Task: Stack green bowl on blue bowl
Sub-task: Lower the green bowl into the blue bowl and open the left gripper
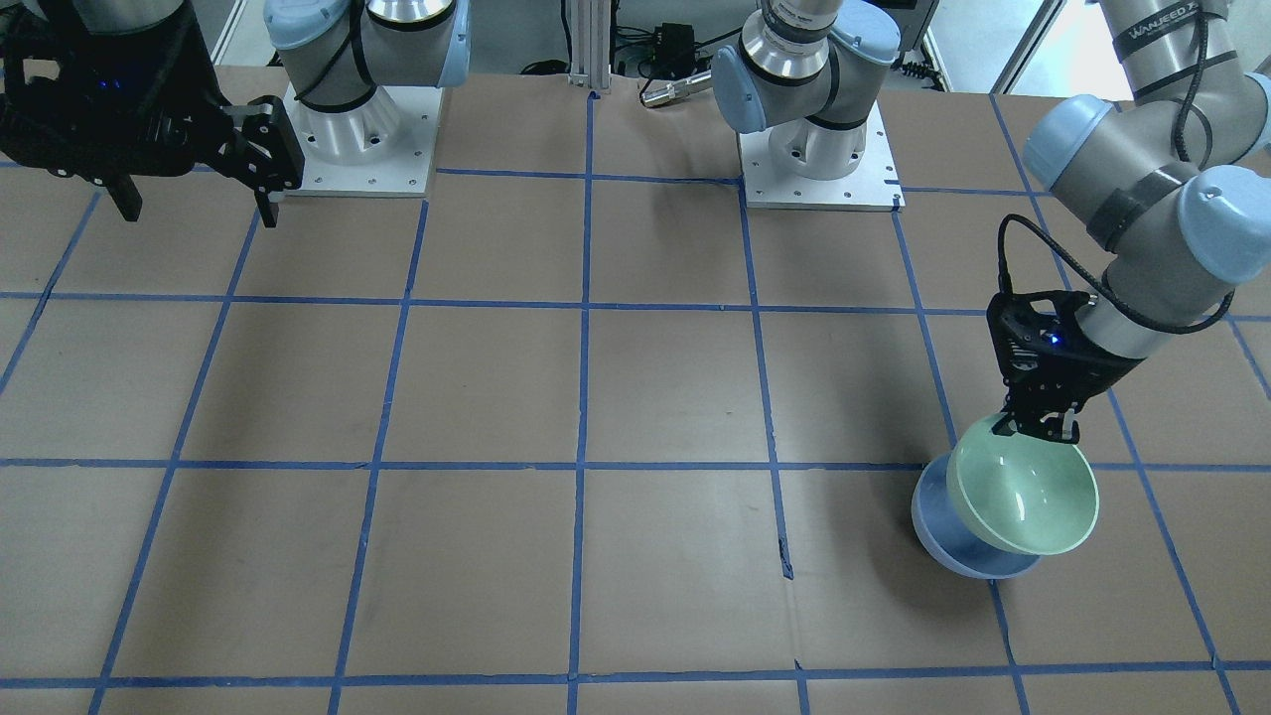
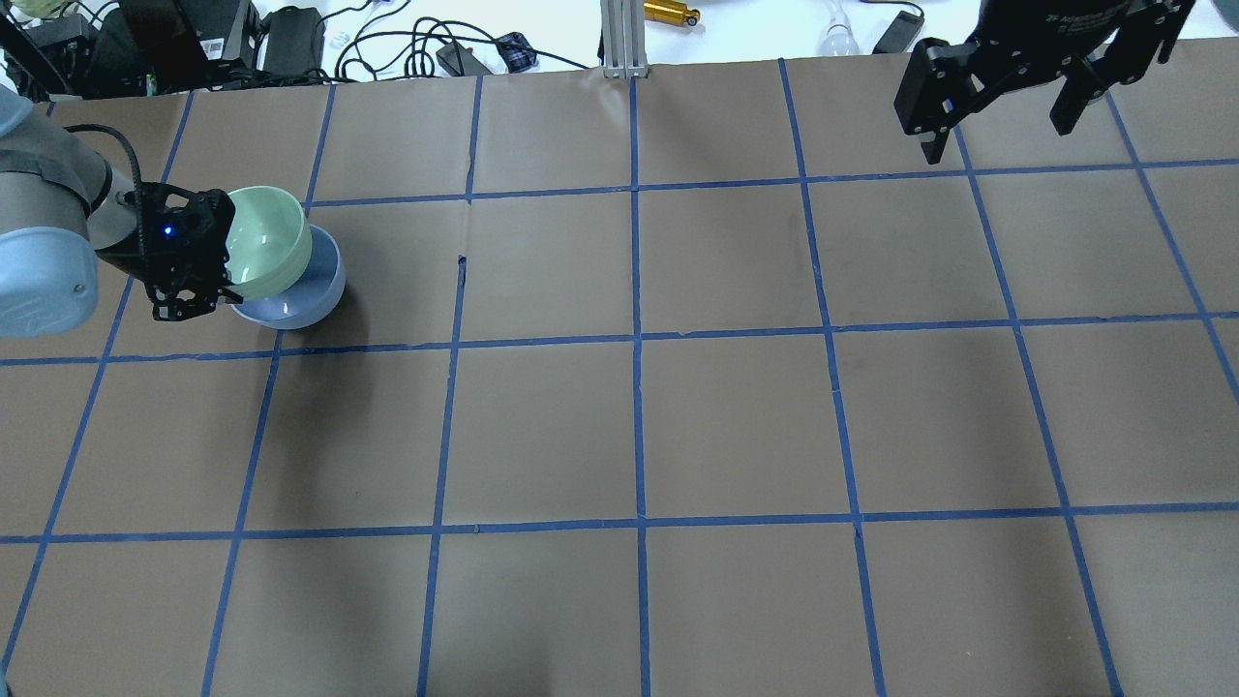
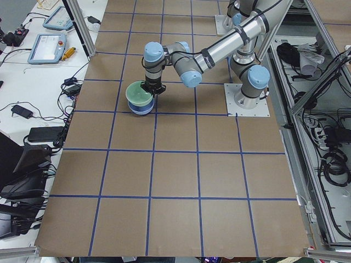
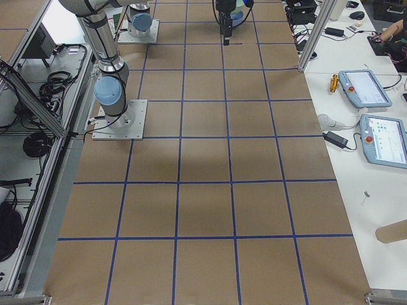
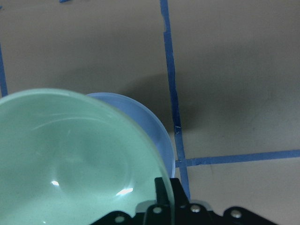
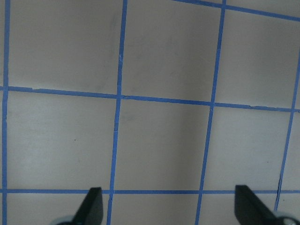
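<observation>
My left gripper [image 1: 1040, 429] is shut on the near rim of the green bowl [image 1: 1028, 501], which hangs tilted just above the blue bowl [image 1: 943, 536]. The blue bowl sits on the table, mostly covered by the green one. In the overhead view the left gripper [image 2: 198, 295] holds the green bowl [image 2: 266, 242] over the blue bowl [image 2: 305, 295]. The left wrist view shows the green bowl [image 5: 70, 159] with the blue bowl [image 5: 140, 126] behind it. My right gripper [image 2: 1002, 121] is open and empty, high over the right side of the table; it also shows in the front view [image 1: 199, 204].
The table is brown paper with a blue tape grid [image 2: 636, 339]. Both arm bases [image 1: 819, 149] stand at the robot's edge. Cables and devices [image 2: 290, 39] lie beyond the far edge. The right wrist view shows only bare grid between its fingertips [image 6: 91, 206].
</observation>
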`<act>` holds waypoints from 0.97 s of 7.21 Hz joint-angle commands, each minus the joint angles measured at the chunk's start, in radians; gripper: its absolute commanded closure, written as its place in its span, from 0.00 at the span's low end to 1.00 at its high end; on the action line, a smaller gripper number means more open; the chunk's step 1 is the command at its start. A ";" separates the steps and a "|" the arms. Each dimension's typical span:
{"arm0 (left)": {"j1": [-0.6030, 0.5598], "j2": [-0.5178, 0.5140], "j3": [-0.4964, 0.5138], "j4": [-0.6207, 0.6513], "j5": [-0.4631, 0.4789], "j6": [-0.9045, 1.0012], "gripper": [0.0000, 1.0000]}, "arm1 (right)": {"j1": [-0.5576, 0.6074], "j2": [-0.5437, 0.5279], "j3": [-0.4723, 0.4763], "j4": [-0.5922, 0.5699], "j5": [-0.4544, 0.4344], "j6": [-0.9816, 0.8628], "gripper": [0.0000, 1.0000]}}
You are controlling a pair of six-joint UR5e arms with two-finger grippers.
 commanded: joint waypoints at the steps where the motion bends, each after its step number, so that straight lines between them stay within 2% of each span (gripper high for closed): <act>1: 0.000 -0.010 -0.001 0.007 0.003 -0.006 0.68 | 0.000 0.000 0.000 0.000 0.000 0.000 0.00; 2: 0.000 -0.011 -0.001 0.006 0.001 -0.030 0.40 | 0.000 0.000 0.000 0.000 0.000 0.000 0.00; 3: 0.000 -0.011 -0.001 0.006 -0.002 -0.065 0.23 | 0.000 0.000 0.000 0.000 0.000 0.000 0.00; 4: 0.000 -0.011 -0.001 0.001 -0.001 -0.096 0.01 | 0.000 0.000 0.000 0.000 0.000 0.000 0.00; 7: -0.010 0.050 0.010 -0.031 -0.005 -0.225 0.00 | 0.000 0.000 0.000 0.000 0.000 0.000 0.00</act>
